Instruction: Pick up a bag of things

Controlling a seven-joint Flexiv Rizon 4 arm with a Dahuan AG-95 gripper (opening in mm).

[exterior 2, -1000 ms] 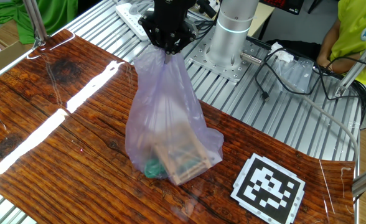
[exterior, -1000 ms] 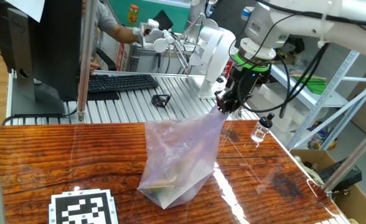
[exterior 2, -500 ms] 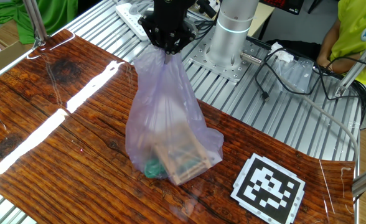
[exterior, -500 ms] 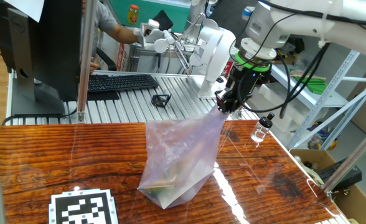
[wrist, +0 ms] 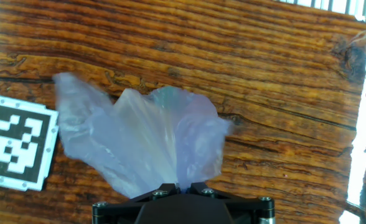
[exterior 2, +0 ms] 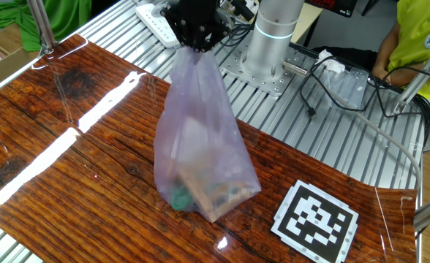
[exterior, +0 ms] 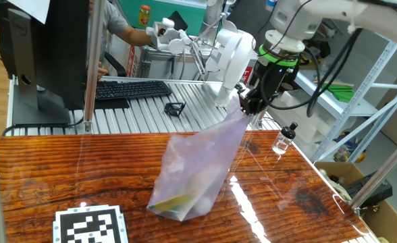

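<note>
Your pincer (exterior: 251, 108) was clamped on gathered top of bag (exterior 2: 200, 146). Bag hung stretched below pincer, beside checkered marker (exterior 2: 316, 221) on bench (exterior 2: 69, 183); things (exterior 2: 208, 196) sat at bag bottom.

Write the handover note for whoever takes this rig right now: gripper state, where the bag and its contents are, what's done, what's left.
Gripper: shut on the gathered top of the crinkly pale-lilac thin plastic bag, pointing down.
Bag: stretched taut below the gripper over the wooden table; whether its bottom is clear of the wood cannot be told.
Contents: a tan box-shaped thing and a green piece sit in the bag's bottom.
Done: grasp made, bag pulled upright.
Left: raise it well clear of the table.
</note>
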